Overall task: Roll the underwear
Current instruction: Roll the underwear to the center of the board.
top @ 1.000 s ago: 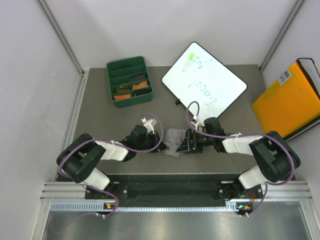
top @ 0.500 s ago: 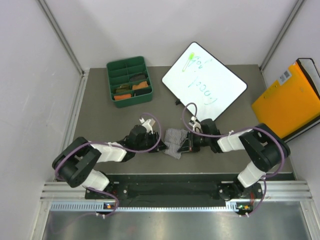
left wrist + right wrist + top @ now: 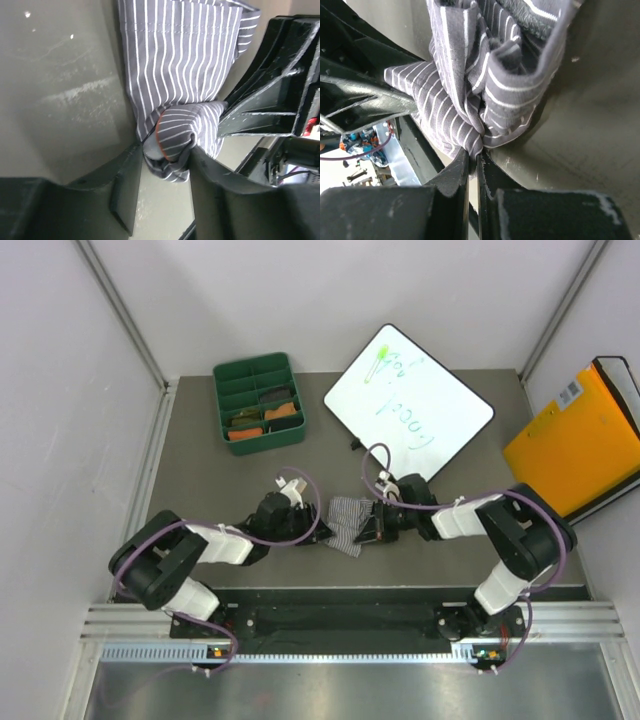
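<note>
The grey-white striped underwear (image 3: 347, 512) lies partly bunched on the table between my two grippers. In the left wrist view, its rolled end (image 3: 180, 135), with an orange edge showing, sits between the parted fingers of my left gripper (image 3: 165, 155), which is open. The flat striped part (image 3: 180, 60) stretches away beyond. My right gripper (image 3: 475, 155) is shut, pinching a gathered fold of the underwear (image 3: 470, 75) at its near corner. From above, the left gripper (image 3: 312, 523) and right gripper (image 3: 368, 525) face each other across the cloth.
A green divided tray (image 3: 222, 400) with rolled cloth pieces in it stands at the back left. A white board (image 3: 408, 400) lies at the back centre, close behind the right arm. An orange folder (image 3: 575, 445) rests at the right edge.
My right gripper has shut on the cloth's right side. My left gripper, shut a second ago, has opened around the rolled end. Both arms shifted only slightly.
</note>
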You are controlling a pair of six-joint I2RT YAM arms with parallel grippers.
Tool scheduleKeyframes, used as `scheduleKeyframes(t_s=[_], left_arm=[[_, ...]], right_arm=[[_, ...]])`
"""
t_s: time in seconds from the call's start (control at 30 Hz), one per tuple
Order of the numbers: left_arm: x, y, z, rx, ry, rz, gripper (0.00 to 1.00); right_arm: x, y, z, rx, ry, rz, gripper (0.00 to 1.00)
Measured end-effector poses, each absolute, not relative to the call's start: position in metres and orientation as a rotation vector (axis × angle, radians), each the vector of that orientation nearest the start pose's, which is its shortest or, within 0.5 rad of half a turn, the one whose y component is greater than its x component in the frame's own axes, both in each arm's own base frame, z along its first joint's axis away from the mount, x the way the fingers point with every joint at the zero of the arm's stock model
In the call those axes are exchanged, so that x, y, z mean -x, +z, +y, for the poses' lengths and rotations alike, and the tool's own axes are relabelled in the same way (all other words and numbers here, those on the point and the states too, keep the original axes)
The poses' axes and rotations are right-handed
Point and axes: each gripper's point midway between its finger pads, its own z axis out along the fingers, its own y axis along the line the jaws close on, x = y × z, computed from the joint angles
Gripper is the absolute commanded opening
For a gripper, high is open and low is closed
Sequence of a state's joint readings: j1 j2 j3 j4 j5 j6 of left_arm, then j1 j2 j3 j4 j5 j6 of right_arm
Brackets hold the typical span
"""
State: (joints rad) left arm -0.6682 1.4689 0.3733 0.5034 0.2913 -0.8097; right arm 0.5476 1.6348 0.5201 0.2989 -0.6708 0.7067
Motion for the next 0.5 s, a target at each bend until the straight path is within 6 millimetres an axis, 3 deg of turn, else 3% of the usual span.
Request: scheduleKeyframes(t_s=[0.07, 0.1, 0.13, 0.33, 0.43, 0.5], left_arm=[[-0.215, 0.03, -0.273, -0.016, -1.134, 2.36, 0.26], [-0.216, 0.028, -0.274, -0.01, -1.148, 2.352, 0.1], [-0.215, 0.028, -0.274, 0.0, -1.163, 2.348, 0.02], [-0.215, 0.029, -0.277, 0.01, -1.216, 2.333, 0.0], [-0.216, 0.03, -0.277, 0.011, -1.206, 2.377, 0.0], [-0.215, 0.03, -0.276, 0.002, -1.192, 2.425, 0.0]], right_arm=[[-0.196, 0.02, 0.273, 0.154, 1.34, 2.614, 0.0], [-0.196, 0.02, 0.273, 0.156, 1.342, 2.614, 0.0], [-0.196, 0.02, 0.273, 0.16, 1.344, 2.613, 0.07], [-0.198, 0.024, 0.272, 0.209, 1.304, 2.62, 0.53], [-0.206, 0.039, 0.265, 0.278, 1.193, 2.573, 0.64], [-0.212, 0.055, 0.262, 0.362, 1.08, 2.512, 0.66]])
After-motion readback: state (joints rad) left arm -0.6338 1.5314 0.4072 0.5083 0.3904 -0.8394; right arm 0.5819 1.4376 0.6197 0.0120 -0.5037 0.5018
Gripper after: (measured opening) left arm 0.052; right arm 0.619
